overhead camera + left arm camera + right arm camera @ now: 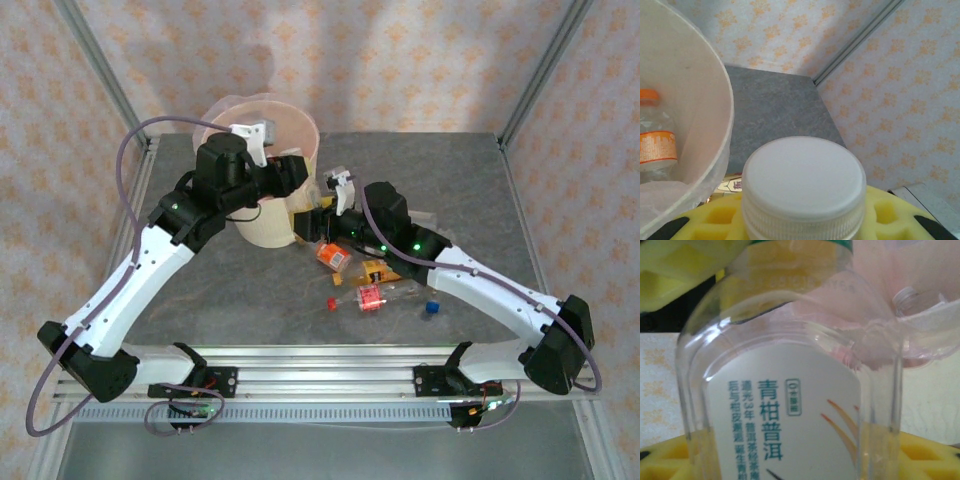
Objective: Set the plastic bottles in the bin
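Observation:
A clear plastic bottle [790, 405] with a pale green label hangs between my two grippers, just right of the bin [262, 228]. My left gripper [804, 220] is shut on its neck; the white cap [804, 180] sits between the yellow pads [890, 215]. My right gripper [795, 462] still has the bottle's body between its yellow pads [930, 455], and I cannot see whether they press on it. The bin's wall [722, 115], cream with a pink liner, holds a bottle [655, 145] with an orange cap and label. In the top view the left gripper [295, 175] reaches across the bin's right side, and the right gripper [318, 215] is just below it.
Several more bottles lie on the grey table in front of the right arm: an orange-labelled one [333, 255], a yellow-orange one [376, 270] and a red-labelled one [370, 298]. A blue-capped bottle lies beside them. Frame posts stand at the back corners.

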Motion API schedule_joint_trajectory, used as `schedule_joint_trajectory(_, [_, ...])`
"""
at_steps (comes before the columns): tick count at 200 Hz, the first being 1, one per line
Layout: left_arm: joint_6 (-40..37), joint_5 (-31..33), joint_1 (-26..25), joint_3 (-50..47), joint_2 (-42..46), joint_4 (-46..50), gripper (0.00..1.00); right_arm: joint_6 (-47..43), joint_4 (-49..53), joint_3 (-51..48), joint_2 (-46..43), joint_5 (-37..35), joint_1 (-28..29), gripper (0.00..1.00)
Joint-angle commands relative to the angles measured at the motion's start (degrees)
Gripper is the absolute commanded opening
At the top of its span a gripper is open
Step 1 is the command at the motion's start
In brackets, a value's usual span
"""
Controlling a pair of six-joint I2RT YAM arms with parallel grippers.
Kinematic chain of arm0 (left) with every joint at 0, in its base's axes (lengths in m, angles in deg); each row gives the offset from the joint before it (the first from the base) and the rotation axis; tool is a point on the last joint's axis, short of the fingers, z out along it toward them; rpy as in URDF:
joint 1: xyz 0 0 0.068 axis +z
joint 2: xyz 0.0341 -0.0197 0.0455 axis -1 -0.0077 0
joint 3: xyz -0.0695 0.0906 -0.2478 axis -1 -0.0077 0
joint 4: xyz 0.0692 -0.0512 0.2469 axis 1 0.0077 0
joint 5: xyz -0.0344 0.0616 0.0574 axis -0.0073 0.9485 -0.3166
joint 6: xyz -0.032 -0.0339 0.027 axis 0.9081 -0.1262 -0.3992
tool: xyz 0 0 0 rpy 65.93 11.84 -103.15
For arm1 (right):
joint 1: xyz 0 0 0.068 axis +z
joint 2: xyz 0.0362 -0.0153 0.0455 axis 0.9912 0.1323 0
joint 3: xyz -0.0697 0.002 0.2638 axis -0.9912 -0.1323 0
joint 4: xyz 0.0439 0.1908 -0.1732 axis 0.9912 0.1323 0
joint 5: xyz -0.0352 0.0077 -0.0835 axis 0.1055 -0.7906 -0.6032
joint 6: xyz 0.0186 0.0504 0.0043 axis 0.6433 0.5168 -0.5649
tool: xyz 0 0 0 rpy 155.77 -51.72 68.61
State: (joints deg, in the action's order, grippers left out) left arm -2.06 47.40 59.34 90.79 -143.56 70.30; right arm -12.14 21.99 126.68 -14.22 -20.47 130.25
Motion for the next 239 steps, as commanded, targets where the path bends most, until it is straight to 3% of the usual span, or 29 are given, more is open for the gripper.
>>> schedule_joint_trajectory(1, [-1.6, 1.3, 1.0, 1.1, 2.0, -2.6, 0.19, 0.3, 1.9, 2.4, -2.2, -3.4, 0.3, 0.81])
schedule_joint_trajectory(27, [-4.7, 3.2, 2.7, 3.5, 2.1, -3.5, 0.17, 2.2, 9.1, 3.5, -4.7, -12.1, 0.3, 1.00])
schedule_joint_trajectory(48, [-7.0, 5.2, 4.6, 6.0, 1.9, -4.2, 0.16, 3.8, 13.6, 2.9, -8.1, -17.7, 0.3, 0.99])
schedule_joint_trajectory(63, [-9.5, 8.5, 5.9, 8.1, 1.5, -4.3, 0.16, 6.2, 18.9, 3.1, -10.3, -25.3, 0.4, 0.99])
schedule_joint_trajectory(98, [-15.4, 14.6, 9.2, 11.7, -0.6, -7.7, 0.16, 14.5, 39.8, 7.4, -12.7, -47.5, 0.2, 0.99])
schedule_joint_trajectory(117, [-18.9, 18.7, 10.2, 13.7, -3.1, -9.4, 0.16, 20.0, 49.9, 9.2, -14.0, -53.4, -1.2, 0.99])
schedule_joint_trajectory(168, [-27.1, 25.1, 11.1, 16.6, -10.6, -13.3, 0.16, 26.5, 59.8, 5.5, -22.2, -52.5, -10.0, 0.99])
schedule_joint_trajectory(239, [-26.6, 21.7, 11.5, 13.5, -16.3, -18.3, 0.19, 27.7, 63.7, -1.4, -25.5, -46.4, -18.1, 0.99])
